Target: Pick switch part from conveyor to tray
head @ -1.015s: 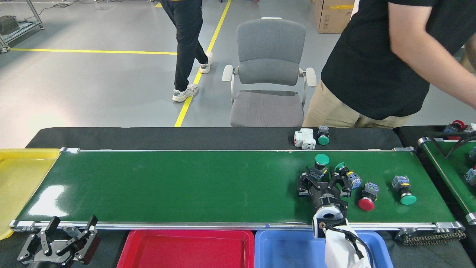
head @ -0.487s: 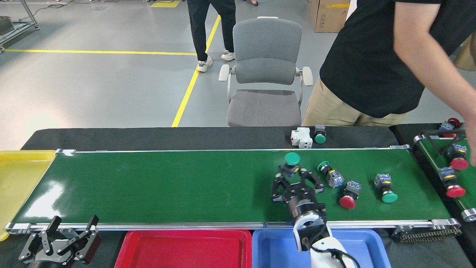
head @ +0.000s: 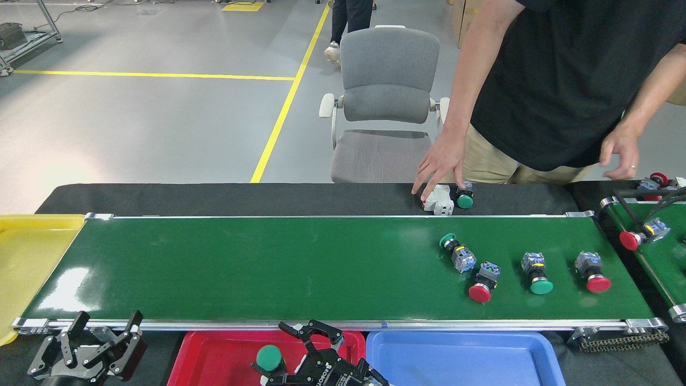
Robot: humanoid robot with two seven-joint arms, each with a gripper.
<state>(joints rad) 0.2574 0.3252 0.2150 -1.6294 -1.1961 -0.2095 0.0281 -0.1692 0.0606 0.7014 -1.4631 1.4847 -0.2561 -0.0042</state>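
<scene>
Yellow bin (head: pixel 27 257) seen at far left, against the end of the conveyor (head: pixel 268 268). Left gripper (head: pixel 88 351) parked below the belt's near-left corner, fingers spread apart, nothing between them. Red tray (head: pixel 214 356) set below the near rail. Right gripper (head: pixel 300 351) located over the red tray's right part; fingers spread open; a green-capped switch part (head: pixel 269 358) is seen just left of them, over the tray; whether it is gripped or touching cannot be told. Blue tray (head: pixel 471 359) beside the red one. 4 switch parts lie on the belt's right part: green-capped (head: pixel 455 252), red-capped (head: pixel 482 284), green-capped (head: pixel 537 274), red-capped (head: pixel 592 272). Behind the belt, on the black table (head: pixel 214 198), a person's hand (head: pixel 442 163) touches a white block (head: pixel 438 199) beside a green button (head: pixel 464 197).
</scene>
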